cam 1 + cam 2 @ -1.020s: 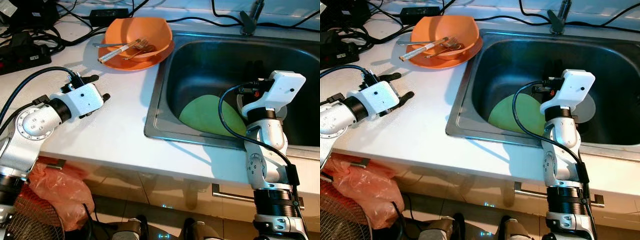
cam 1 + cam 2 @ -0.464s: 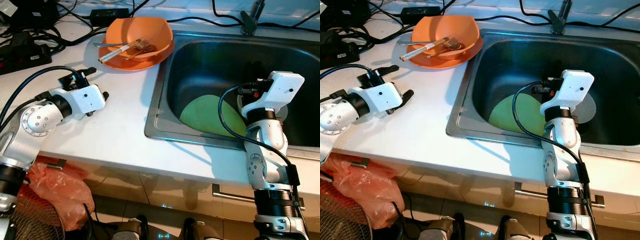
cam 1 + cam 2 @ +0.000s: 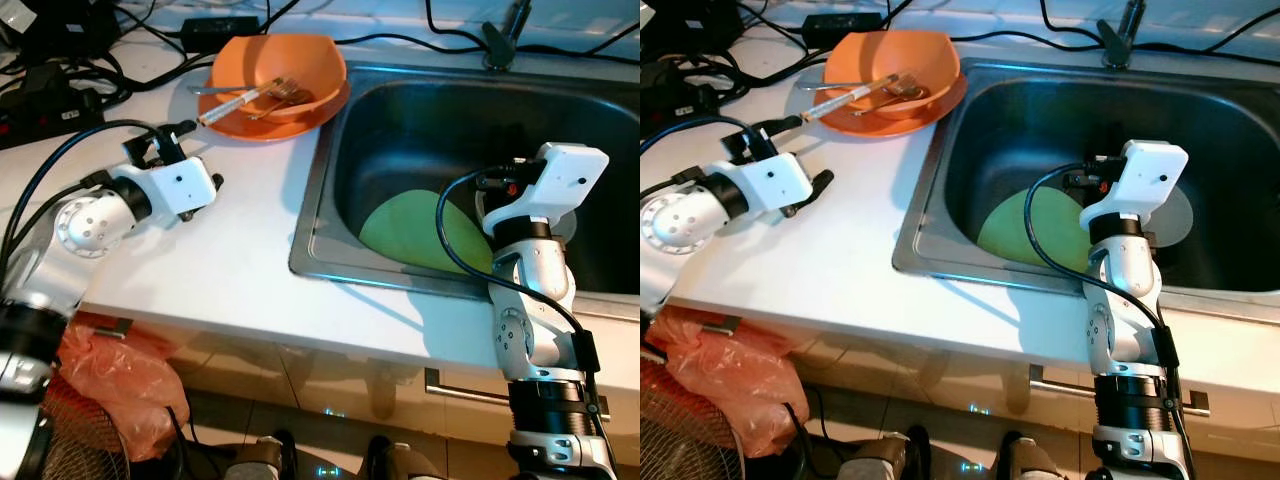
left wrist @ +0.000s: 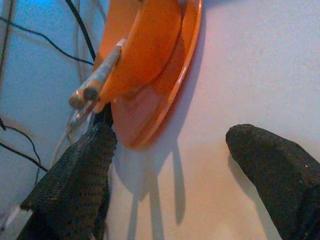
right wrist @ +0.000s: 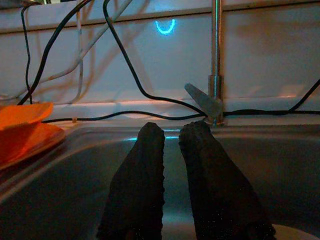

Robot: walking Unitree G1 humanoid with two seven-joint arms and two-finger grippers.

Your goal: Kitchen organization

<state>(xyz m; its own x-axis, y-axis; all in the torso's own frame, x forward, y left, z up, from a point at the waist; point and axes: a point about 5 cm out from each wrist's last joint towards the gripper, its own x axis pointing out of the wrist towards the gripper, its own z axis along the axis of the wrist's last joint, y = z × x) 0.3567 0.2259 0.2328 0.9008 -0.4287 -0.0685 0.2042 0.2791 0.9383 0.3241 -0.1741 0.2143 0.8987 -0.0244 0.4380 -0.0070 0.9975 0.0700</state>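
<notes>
Orange plastic bowl [image 3: 277,62], holding a fork and chopsticks [image 3: 232,102], sits on an orange plate [image 3: 262,122] at 11 o'clock on the white countertop [image 3: 235,260]. Black cables and a power strip [image 3: 48,108] lie at 10 o'clock. Stainless steel sink [image 3: 470,150] at 2 o'clock contains a round green plate [image 3: 410,230]. Left gripper [image 4: 175,175], fingers spread wide, has advanced toward the orange plate since one second ago. Right gripper [image 5: 172,145] stays above the sink, fingers nearly together, holding nothing.

Bright, sharp head views; dim, soft, bluish wrist views.
</notes>
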